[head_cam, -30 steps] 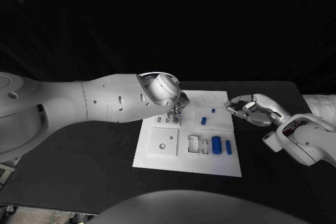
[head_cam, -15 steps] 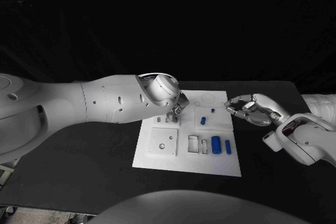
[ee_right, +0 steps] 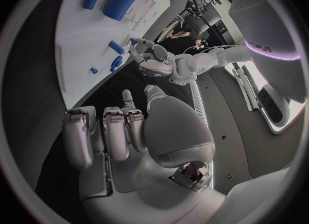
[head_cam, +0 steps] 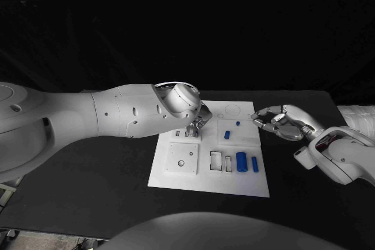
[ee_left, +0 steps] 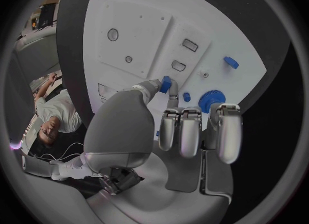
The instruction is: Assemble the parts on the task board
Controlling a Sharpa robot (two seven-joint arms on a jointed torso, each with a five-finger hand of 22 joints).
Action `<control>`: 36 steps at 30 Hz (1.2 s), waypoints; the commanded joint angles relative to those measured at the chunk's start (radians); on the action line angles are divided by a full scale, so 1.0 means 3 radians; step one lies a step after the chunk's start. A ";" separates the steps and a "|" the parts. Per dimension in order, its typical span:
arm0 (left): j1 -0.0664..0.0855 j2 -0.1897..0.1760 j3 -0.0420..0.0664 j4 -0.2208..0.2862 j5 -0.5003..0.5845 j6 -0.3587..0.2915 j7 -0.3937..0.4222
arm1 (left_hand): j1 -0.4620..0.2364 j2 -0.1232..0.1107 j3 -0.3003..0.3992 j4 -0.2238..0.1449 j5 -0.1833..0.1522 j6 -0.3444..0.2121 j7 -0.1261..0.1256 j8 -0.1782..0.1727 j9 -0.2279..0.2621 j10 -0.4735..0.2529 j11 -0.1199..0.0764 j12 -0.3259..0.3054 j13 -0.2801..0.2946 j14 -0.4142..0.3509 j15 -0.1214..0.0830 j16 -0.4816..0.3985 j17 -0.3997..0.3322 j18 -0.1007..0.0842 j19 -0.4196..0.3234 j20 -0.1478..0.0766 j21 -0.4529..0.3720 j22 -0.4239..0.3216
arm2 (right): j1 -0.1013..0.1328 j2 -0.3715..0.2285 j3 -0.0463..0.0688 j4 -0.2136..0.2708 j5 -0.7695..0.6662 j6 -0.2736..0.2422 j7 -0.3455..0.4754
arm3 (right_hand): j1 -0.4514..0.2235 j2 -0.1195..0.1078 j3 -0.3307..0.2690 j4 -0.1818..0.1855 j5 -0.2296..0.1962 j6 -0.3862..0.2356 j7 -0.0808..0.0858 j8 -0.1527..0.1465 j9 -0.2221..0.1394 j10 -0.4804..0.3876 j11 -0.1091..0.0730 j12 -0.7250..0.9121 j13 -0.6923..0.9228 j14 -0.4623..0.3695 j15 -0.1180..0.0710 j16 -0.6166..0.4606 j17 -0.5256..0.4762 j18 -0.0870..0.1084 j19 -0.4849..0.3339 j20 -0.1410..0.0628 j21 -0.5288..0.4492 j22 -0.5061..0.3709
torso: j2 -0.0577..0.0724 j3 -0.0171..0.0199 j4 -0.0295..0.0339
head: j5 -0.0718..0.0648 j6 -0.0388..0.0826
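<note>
On the black desk [head_cam: 94, 168] in front of you lies the white task board [head_cam: 209, 182], with the left hand [head_cam: 195, 125] lowered over its far left part and the right hand [head_cam: 277, 122] hovering just off its right edge. Your left hand pinches a small blue part [ee_left: 166, 84] between thumb and a fingertip, well above the board's surface, while its other fingers [ee_left: 191, 131] hang curled side by side above the board. Close to that pinch you can see a blue gear-shaped part [ee_left: 210, 100] and a smaller blue peg [ee_left: 186, 97] on the board, and another blue part [ee_left: 230, 62] farther out near the edge. Your right hand holds nothing; its fingers [ee_right: 106, 136] are curled inward toward the thumb, over the dark desk beside the board. Toward the near half of the board you can see a large blue cylinder [head_cam: 242, 161] lying next to a slimmer blue bar [head_cam: 254, 164], with two empty white slots [head_cam: 215, 160] just to their left. A short blue peg [head_cam: 227, 134] stands near the board's middle.
</note>
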 commanded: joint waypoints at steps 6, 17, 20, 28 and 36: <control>-0.0005 0.0006 0.0002 -0.0002 0.0033 -0.0055 0.0083 | 0.0094 0.0119 -0.0062 -0.0199 0.0388 0.0057 -0.0086 0.0233 0.0308 0.0353 -0.0080 0.0008 0.0877 0.0350 -0.0074 0.0008 0.0877 -0.0051 0.0347 -0.0088 0.0008 0.0878 | -0.0001 0.0002 0.0000 -0.0002 -0.0021 0.0066 -0.0025 | 0.0031 -0.0009 0.0024 0.0003 0.0024 0.0021 0.0002 0.0015 0.0005 0.0365 0.0005 -0.0018 0.0869 0.0354 0.0017 0.0012 0.0876 -0.0057 0.0241 -0.0016 -0.0010 0.0824 | 0.0000 0.0000 -0.0001 | 0.0006 0.0000; -0.0017 -0.0030 0.0001 0.0036 0.0032 -0.0171 -0.0052 | 0.0129 0.0209 -0.0054 -0.0356 0.0582 -0.0001 -0.0079 0.0389 0.0585 0.0353 -0.0095 0.0008 0.0877 0.0350 -0.0099 0.0008 0.0877 -0.0051 0.0347 -0.0108 0.0008 0.0878 | -0.0001 -0.0004 0.0000 -0.0002 -0.0019 0.0072 -0.0035 | 0.0036 -0.0013 0.0032 0.0004 0.0031 0.0009 0.0001 0.0010 0.0003 0.0365 0.0003 -0.0018 0.0869 0.0354 0.0017 0.0012 0.0876 -0.0053 0.0230 -0.0016 -0.0021 0.0819 | 0.0000 0.0001 0.0000 | 0.0019 0.0000; -0.0017 -0.0072 0.0002 0.0064 0.0120 -0.0234 -0.0243 | 0.0098 0.0213 -0.0062 -0.0353 0.0601 0.0010 -0.0075 0.0422 0.0632 0.0353 -0.0097 0.0008 0.0877 0.0350 -0.0104 0.0008 0.0877 -0.0051 0.0347 -0.0112 0.0008 0.0878 | -0.0001 -0.0003 0.0000 -0.0005 -0.0018 0.0069 -0.0034 | 0.0039 -0.0014 0.0036 0.0004 0.0033 0.0003 0.0001 0.0008 0.0002 0.0365 0.0002 -0.0018 0.0869 0.0354 0.0017 0.0012 0.0876 -0.0052 0.0226 -0.0016 -0.0024 0.0817 | -0.0003 0.0002 0.0001 | 0.0026 0.0000; 0.0001 -0.0237 0.0002 0.0154 0.0816 -0.0410 -0.0731 | 0.0010 0.0231 -0.0068 -0.0334 0.0755 0.0017 -0.0056 0.0479 0.0728 0.0353 -0.0098 0.0008 0.0877 0.0350 -0.0113 0.0008 0.0877 -0.0051 0.0347 -0.0124 0.0008 0.0878 | -0.0002 0.0002 -0.0001 -0.0011 -0.0015 0.0047 -0.0032 | 0.0058 -0.0016 0.0059 0.0000 0.0037 -0.0013 -0.0001 0.0004 0.0002 0.0365 0.0000 -0.0018 0.0869 0.0354 0.0015 0.0012 0.0876 -0.0048 0.0215 -0.0017 -0.0034 0.0813 | -0.0007 0.0000 0.0001 | 0.0039 0.0000; 0.0011 -0.0325 0.0002 0.0242 0.1293 -0.0572 -0.1059 | -0.0077 0.0263 -0.0111 -0.0274 0.0800 0.0056 -0.0047 0.0505 0.0763 0.0353 -0.0088 0.0008 0.0877 0.0350 -0.0109 0.0008 0.0877 -0.0051 0.0347 -0.0123 0.0008 0.0878 | -0.0002 0.0013 -0.0001 -0.0011 -0.0014 0.0033 -0.0033 | 0.0080 -0.0019 0.0080 -0.0005 0.0041 -0.0018 -0.0002 0.0005 0.0003 0.0365 -0.0001 -0.0018 0.0869 0.0354 0.0014 0.0012 0.0876 -0.0046 0.0206 -0.0018 -0.0042 0.0809 | -0.0001 0.0000 0.0000 | 0.0056 0.0000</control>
